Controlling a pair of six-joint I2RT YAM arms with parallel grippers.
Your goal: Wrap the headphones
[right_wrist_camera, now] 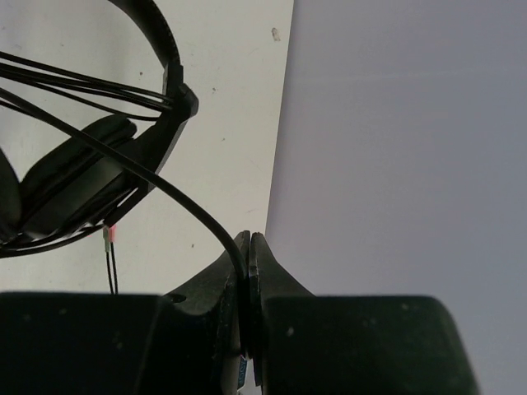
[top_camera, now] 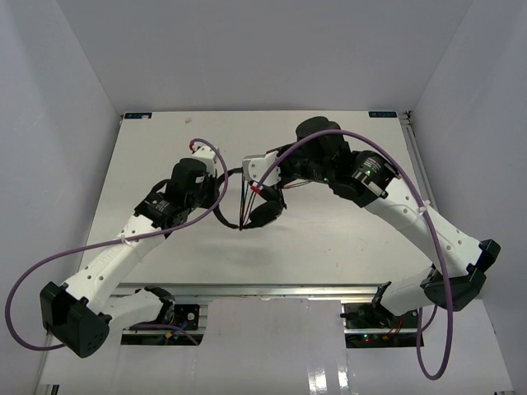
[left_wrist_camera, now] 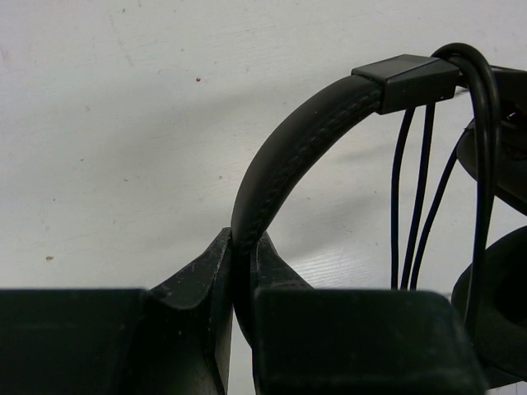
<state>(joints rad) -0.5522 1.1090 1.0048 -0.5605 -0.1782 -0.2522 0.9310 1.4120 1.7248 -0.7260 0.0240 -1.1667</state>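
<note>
The black headphones (top_camera: 265, 212) hang above the middle of the table between my two arms. My left gripper (left_wrist_camera: 243, 247) is shut on the padded headband (left_wrist_camera: 305, 140), which arches up to the right. Several turns of the thin black cord (left_wrist_camera: 416, 197) run down beside the earcups (left_wrist_camera: 498, 313). My right gripper (right_wrist_camera: 249, 247) is shut on the cord (right_wrist_camera: 177, 193), which leads from the jaws back to the earcups (right_wrist_camera: 70, 177). A reddish plug (right_wrist_camera: 109, 234) dangles below the earcups. In the top view my left gripper (top_camera: 221, 188) and right gripper (top_camera: 262, 171) flank the headset.
The white table (top_camera: 329, 247) is walled by pale panels on the left, back and right (right_wrist_camera: 395, 123). Thick purple cables (top_camera: 210, 177) loop along both arms. The table's near edge has a metal rail (top_camera: 272, 290).
</note>
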